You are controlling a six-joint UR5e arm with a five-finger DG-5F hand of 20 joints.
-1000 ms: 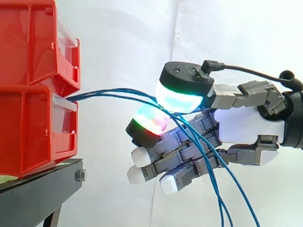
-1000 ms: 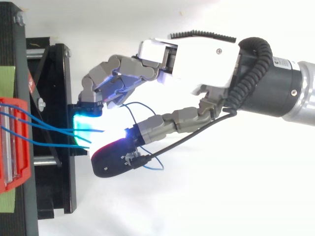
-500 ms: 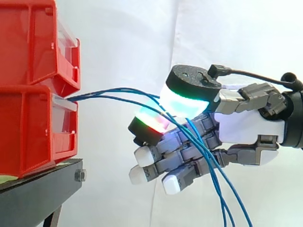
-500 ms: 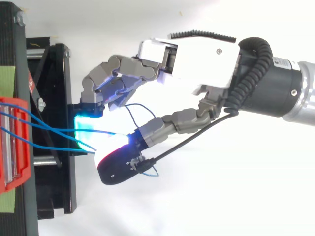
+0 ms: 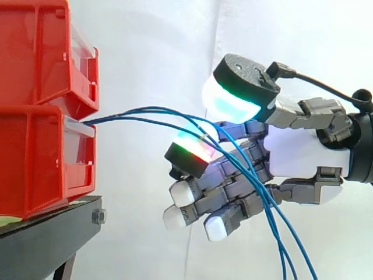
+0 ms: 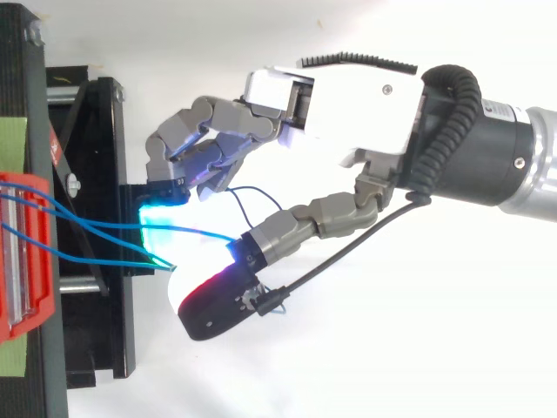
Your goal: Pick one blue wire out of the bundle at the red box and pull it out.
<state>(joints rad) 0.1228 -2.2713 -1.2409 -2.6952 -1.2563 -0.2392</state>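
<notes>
Several thin blue wires [image 5: 140, 111] leave the front of the lower red box [image 5: 35, 157] and arc right, then drop past the hand [image 5: 303, 154] toward the bottom edge. The thumb's cyan-green pad [image 5: 236, 96] stands above the wires. A finger's green-red pad [image 5: 189, 153] sits just below them, with a clear gap between the two pads. The wires run through that gap and across the curled fingers, and nothing pinches them. From above, the blue wires [image 6: 87, 224] span from the red box [image 6: 22, 252] to the hand [image 6: 348, 96].
A second red box [image 5: 35, 52] is stacked on the lower one. Both rest on a black stand [image 5: 46, 239] at the left, whose frame [image 6: 96, 174] lies under the fingertips in the top view. A white curtain hangs behind.
The thumb has lifted up and swung away from the finger pad, opening the pinch over the wires. The hand has stayed in place, and the wires have slackened a little.
</notes>
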